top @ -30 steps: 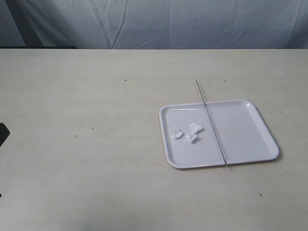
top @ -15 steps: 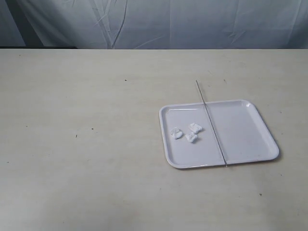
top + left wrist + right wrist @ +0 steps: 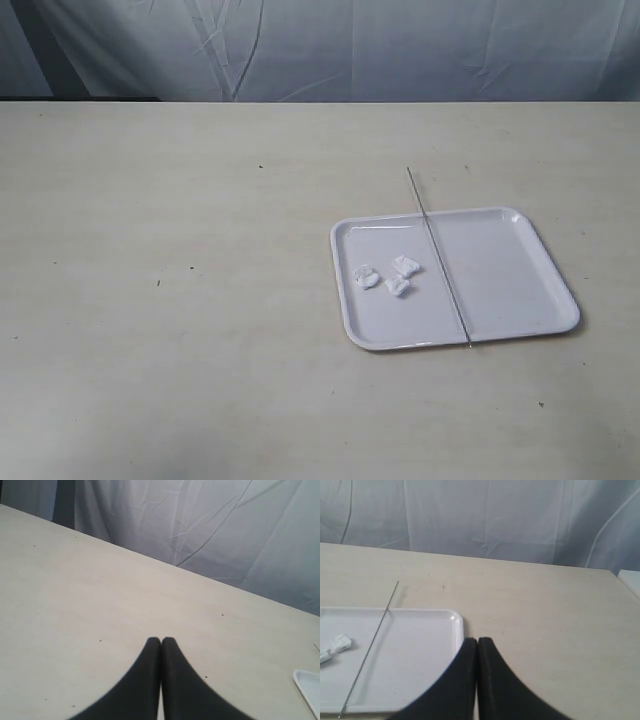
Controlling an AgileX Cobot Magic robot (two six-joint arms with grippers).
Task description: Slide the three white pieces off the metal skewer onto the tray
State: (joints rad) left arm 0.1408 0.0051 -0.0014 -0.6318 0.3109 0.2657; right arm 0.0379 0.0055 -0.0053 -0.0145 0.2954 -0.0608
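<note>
The white tray (image 3: 500, 290) lies right of the table's middle. The three white pieces (image 3: 397, 278) rest loose in its left part, apart from the metal skewer (image 3: 440, 260), which lies bare across the tray with both ends past the rim. The right wrist view shows the tray (image 3: 420, 650), the skewer (image 3: 372, 640) and two of the pieces (image 3: 337, 645). My right gripper (image 3: 478, 641) is shut on nothing, held high and back from the tray. My left gripper (image 3: 161, 641) is shut on nothing over bare table, far from the tray (image 3: 309, 684). Neither gripper appears in the exterior view.
The pale table (image 3: 200, 300) runs back to a wrinkled grey-blue cloth backdrop (image 3: 330, 45). A pale edge of something (image 3: 631, 580) shows off the table's side in the right wrist view.
A dark part of the left arm at the exterior view's left edge a second ago has gone out of view. The tray, the pieces and the skewer have not moved.
</note>
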